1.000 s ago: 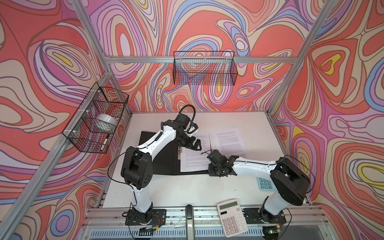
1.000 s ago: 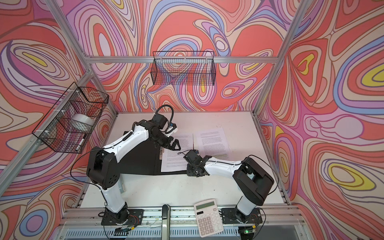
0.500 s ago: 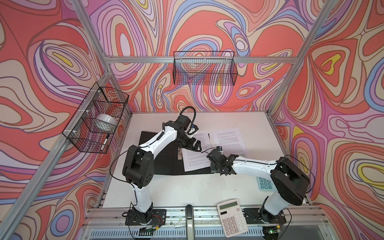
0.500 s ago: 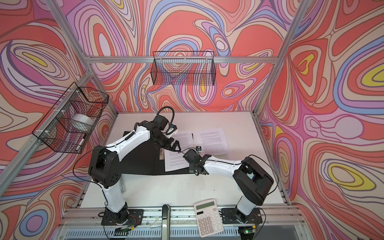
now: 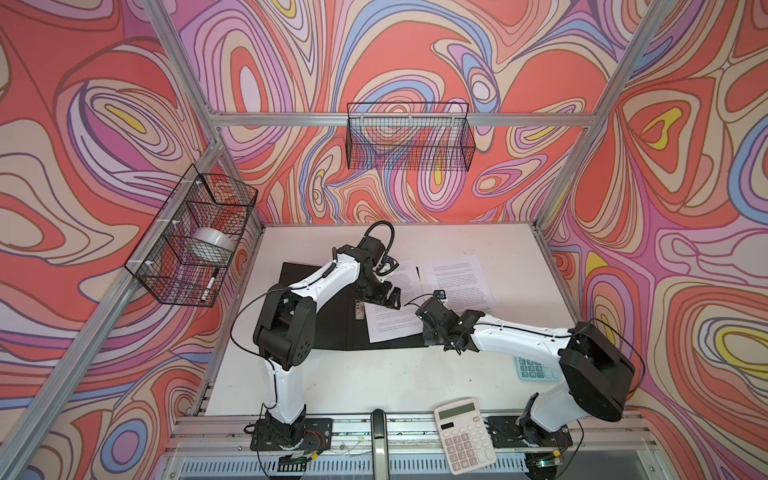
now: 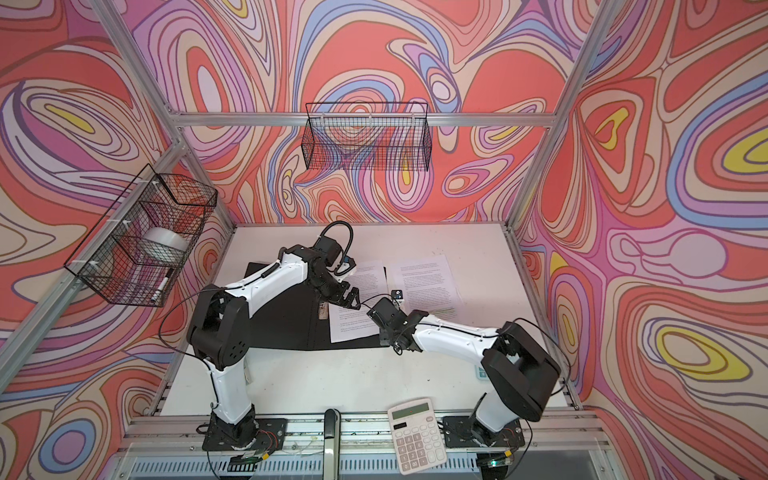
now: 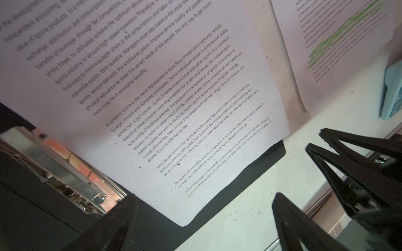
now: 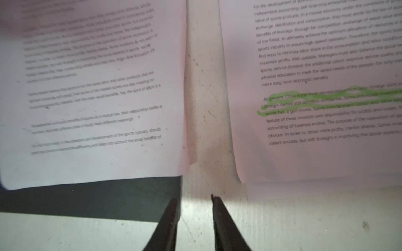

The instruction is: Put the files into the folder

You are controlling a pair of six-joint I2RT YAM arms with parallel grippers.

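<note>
Both hold nothing: your left gripper point(image 5: 390, 298) gapes over the sheet point(image 5: 390, 326) on the folder point(image 5: 332, 328); your right gripper point(image 8: 193, 198), narrowly parted, sits at its near right corner.

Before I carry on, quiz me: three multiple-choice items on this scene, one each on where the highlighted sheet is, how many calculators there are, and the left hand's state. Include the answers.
1. Where does the green-highlighted sheet lie?
A) on the table, beside the folder
B) inside the folder
C) in a wall basket

2. How many calculators are in view?
A) one
B) two
C) three

3. The left hand is:
A) shut on a sheet
B) shut on the metal clip
C) open, holding nothing

Answers:
1 A: bare table shows between this sheet and the folder's edge.
2 B: there is a white calculator at the front rail and a pale blue calculator on the table's right side.
3 C: its fingers stand wide apart with nothing between them.
</note>
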